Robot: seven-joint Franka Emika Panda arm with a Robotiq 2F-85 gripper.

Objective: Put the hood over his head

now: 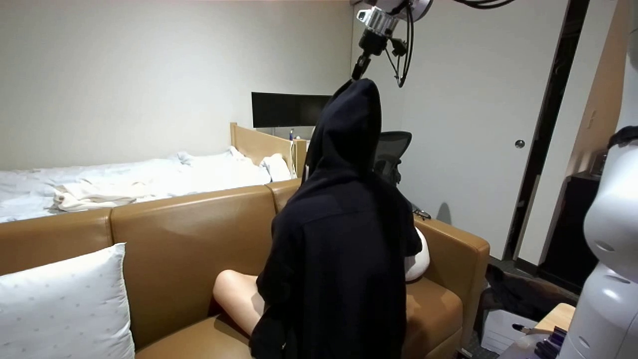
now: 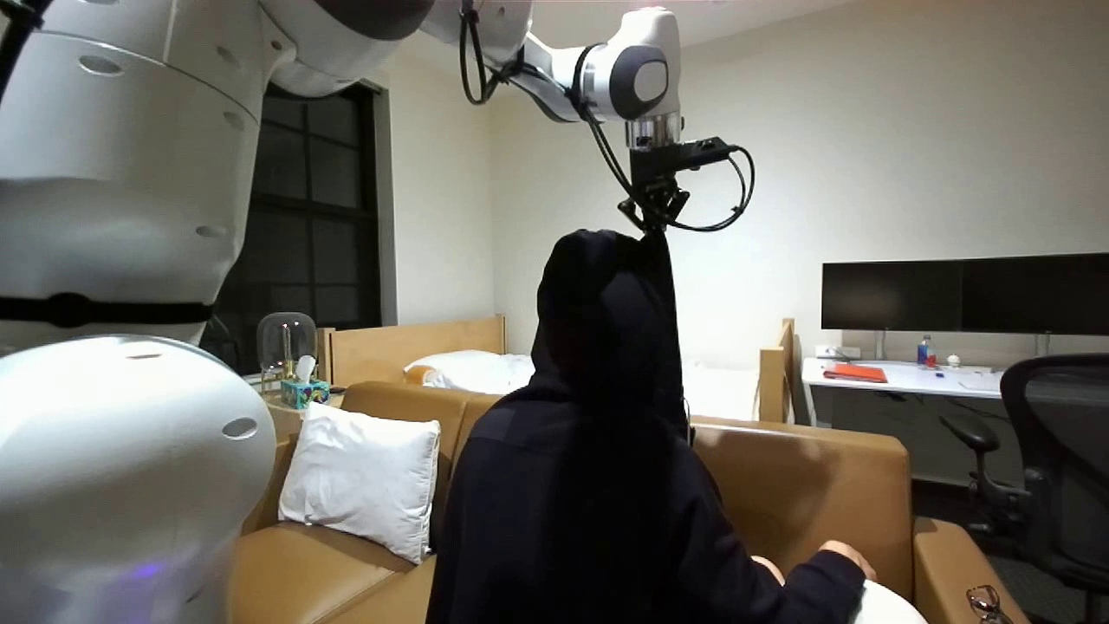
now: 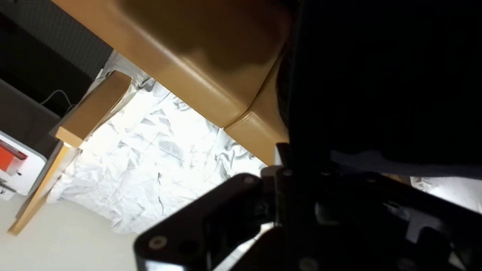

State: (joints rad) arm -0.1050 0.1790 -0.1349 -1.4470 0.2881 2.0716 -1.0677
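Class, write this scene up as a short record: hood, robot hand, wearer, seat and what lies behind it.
Hood: over the back of the head, one edge held up
Robot hand: above the hood, shut on its edge
Wearer: in a dark hoodie, seen from behind, face hidden
Seat: brown sofa with a white pillow
Behind sofa: white bedding

Straight over the hood (image 1: 351,122) I see the way taken: the gripper (image 2: 654,227) pinches its top edge, cables (image 2: 750,178) loop out just beside that, and the arm (image 2: 641,78) hangs above. On either flank of the hood there is open air to pass through, out to the wall (image 1: 149,75) beyond. Below the hood the wearer's body (image 1: 344,264) fills the space; past it and lower, the sofa back (image 1: 194,224) bars the way. The robot's column (image 1: 613,214) stands well apart from the hood.
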